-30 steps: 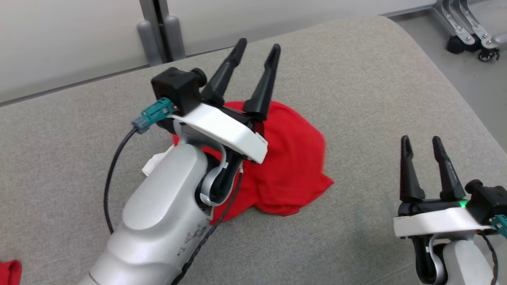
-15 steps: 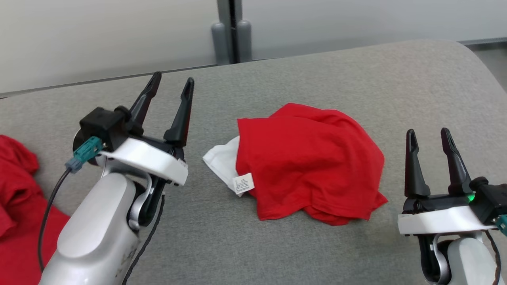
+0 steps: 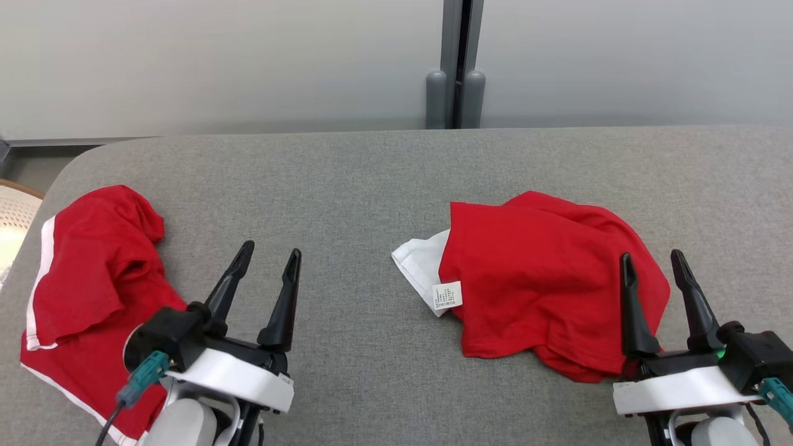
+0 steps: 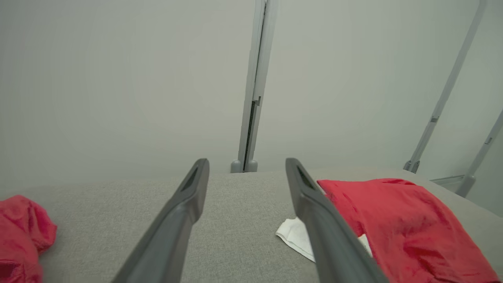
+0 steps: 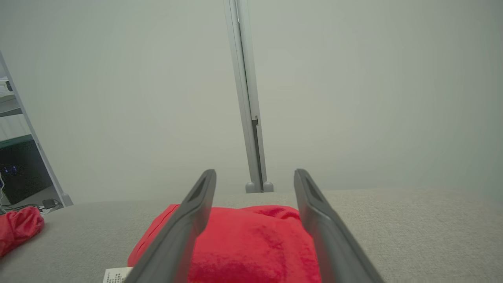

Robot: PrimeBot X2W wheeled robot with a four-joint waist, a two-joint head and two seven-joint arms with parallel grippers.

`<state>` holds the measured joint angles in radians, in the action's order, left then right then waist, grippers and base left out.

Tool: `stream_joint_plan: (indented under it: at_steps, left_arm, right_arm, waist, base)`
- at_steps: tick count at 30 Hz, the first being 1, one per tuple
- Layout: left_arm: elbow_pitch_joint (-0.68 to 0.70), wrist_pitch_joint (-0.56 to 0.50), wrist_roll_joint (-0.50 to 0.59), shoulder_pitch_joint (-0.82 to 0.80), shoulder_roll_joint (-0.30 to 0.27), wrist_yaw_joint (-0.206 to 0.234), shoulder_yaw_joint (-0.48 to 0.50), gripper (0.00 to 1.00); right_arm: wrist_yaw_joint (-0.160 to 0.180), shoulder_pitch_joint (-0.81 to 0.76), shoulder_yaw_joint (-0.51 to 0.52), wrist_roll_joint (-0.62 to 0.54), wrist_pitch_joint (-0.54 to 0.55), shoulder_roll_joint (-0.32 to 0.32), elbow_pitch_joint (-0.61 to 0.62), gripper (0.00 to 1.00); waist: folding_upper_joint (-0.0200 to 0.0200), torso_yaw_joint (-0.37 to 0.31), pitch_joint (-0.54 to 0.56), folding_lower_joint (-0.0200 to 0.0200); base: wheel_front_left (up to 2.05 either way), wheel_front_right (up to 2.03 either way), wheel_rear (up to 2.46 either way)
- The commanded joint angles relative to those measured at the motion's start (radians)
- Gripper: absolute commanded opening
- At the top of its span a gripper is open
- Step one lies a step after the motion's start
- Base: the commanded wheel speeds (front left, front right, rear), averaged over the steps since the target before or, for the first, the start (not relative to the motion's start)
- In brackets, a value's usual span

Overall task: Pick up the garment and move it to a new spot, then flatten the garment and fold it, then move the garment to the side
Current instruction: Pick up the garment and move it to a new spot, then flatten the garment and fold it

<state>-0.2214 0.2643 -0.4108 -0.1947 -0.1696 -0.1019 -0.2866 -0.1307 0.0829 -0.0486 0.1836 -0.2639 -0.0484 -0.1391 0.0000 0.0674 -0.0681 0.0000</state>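
A folded red garment (image 3: 545,279) with a white inner layer (image 3: 418,263) and a small label (image 3: 447,295) lies right of centre on the grey padded surface (image 3: 347,204). My right gripper (image 3: 650,257) is open just over its near right edge, nothing between the fingers. In the right wrist view this garment (image 5: 251,243) sits below the open right gripper (image 5: 254,173). My left gripper (image 3: 269,254) is open at the lower left, apart from the cloth. A crumpled red garment with white trim (image 3: 87,279) lies at the far left. The left wrist view has the left gripper (image 4: 246,165) open and the folded garment (image 4: 401,220) to the right.
A pale wall with a grey post (image 3: 455,62) runs behind the padded surface. A woven pale basket edge (image 3: 12,217) shows at the far left. Metal frame legs (image 4: 440,102) stand beyond the surface's right end. Bare grey fabric lies between the two garments.
The head camera has swung left, bringing the crumpled garment into view. My left arm has drawn back from over the folded garment to the lower left. The right gripper has moved and turned.
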Motion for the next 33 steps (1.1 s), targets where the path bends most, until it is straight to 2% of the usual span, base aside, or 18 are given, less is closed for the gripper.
stream_joint_plan:
  at_steps: [1, 6, 10, 21, 24, 27, 30, 33]
  left_arm:
    - [0.011, 0.0, 0.02, 0.018, 0.012, -0.006, 0.018, 1.0]
    - [0.036, 0.0, 0.065, 0.078, 0.072, -0.019, 0.084, 1.0]
    - [0.043, 0.0, 0.093, 0.103, 0.097, -0.026, 0.115, 1.0]
    - [0.044, 0.0, 0.108, 0.099, 0.113, -0.028, 0.126, 1.0]
    - [0.042, 0.0, 0.102, 0.091, 0.114, -0.028, 0.12, 1.0]
    - [0.038, 0.0, 0.096, 0.085, 0.115, -0.029, 0.111, 1.0]
    - [0.025, 0.0, 0.083, 0.078, 0.116, -0.029, 0.09, 1.0]
    - [0.018, 0.0, 0.073, 0.06, 0.116, -0.029, 0.062, 1.0]
  right_arm:
    - [0.0, -0.013, -0.002, 0.003, -0.001, -0.004, 0.0, 1.0]
    - [0.0, -0.027, -0.016, 0.007, -0.001, -0.003, -0.011, 1.0]
    - [0.0, -0.027, -0.023, 0.006, -0.001, -0.004, -0.016, 1.0]
    - [0.0, -0.021, -0.028, 0.0, -0.001, -0.003, -0.021, 1.0]
    - [0.0, -0.011, -0.065, 0.003, -0.001, -0.002, -0.017, 1.0]
    - [0.0, -0.007, -0.152, -0.006, -0.001, -0.002, -0.043, 1.0]
    - [0.001, 0.04, -0.281, -0.002, 0.011, -0.006, -0.165, 1.0]
    - [0.0, 0.079, -0.305, -0.011, 0.042, -0.004, -0.258, 1.0]
  waist:
    - [0.0, 0.007, 0.01, 0.0]
    - [0.0, 0.003, 0.026, 0.0]
    - [0.0, -0.003, 0.033, 0.0]
    - [0.0, -0.002, 0.03, 0.0]
    - [0.0, 0.007, 0.023, 0.0]
    - [0.0, 0.023, 0.011, 0.0]
    - [0.0, 0.053, -0.015, 0.0]
    - [0.0, 0.082, -0.037, 0.0]
  base:
    - [0.0, 0.0, 0.0]
    - [0.0, 0.0, 0.0]
    - [0.0, 0.0, 0.0]
    - [0.0, 0.0, 0.0]
    - [0.0, 0.0, 0.0]
    - [0.0, 0.0, 0.0]
    - [0.0, 0.0, 0.0]
    - [0.0, 0.0, 0.0]
